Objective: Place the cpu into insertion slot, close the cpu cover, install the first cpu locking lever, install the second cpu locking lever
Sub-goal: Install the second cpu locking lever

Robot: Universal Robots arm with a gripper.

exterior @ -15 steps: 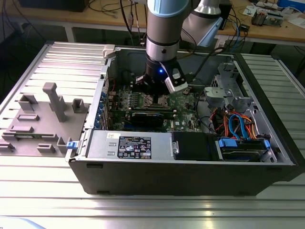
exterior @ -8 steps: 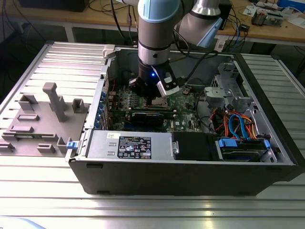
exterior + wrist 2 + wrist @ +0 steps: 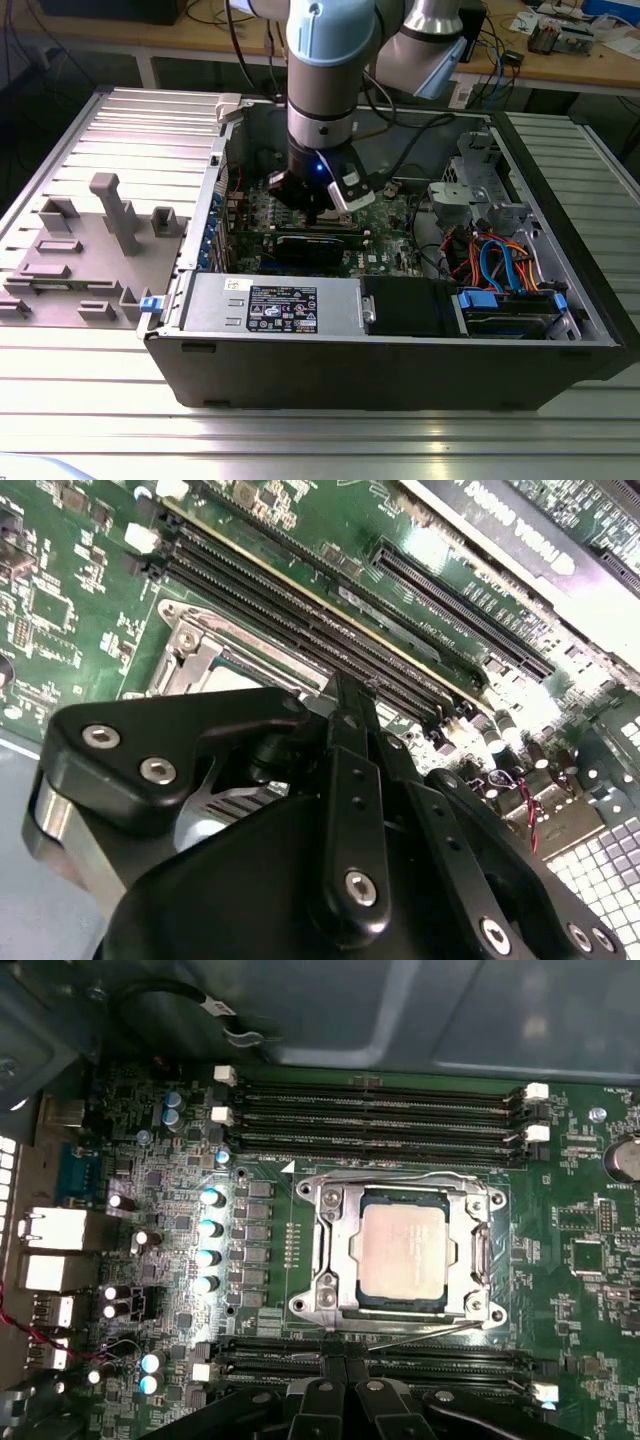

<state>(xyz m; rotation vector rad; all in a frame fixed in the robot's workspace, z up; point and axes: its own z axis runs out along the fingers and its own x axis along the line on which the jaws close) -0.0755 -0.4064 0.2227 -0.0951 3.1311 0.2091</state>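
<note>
The robot arm (image 3: 318, 90) reaches down into an open computer case (image 3: 400, 330) that lies on a ribbed metal desk (image 3: 300, 440). Its black tool (image 3: 318, 212) hangs low over the green circuit board (image 3: 385, 235), close to the middle of the case in the exterior view.

In the first wrist view the cpu (image 3: 403, 1251) sits flat inside the insertion slot (image 3: 400, 1305). Its dull silver top shows through the big hole in the cpu cover (image 3: 335, 1245). The cover lies down flat around the chip, like a frame. A thin wire lever (image 3: 420, 1336) lies slanted along one edge of the cover. Another thin lever (image 3: 400, 1174) runs along the far edge, next to the long black memory slots (image 3: 380, 1120).

The tool's two fingers (image 3: 345, 1380) are pressed tight together with nothing between them. Their tips are just beside the slot, near the slanted lever. In the second wrist view the fingertips (image 3: 352, 715) sit at the edge of the silver cover (image 3: 200, 650)
</note>
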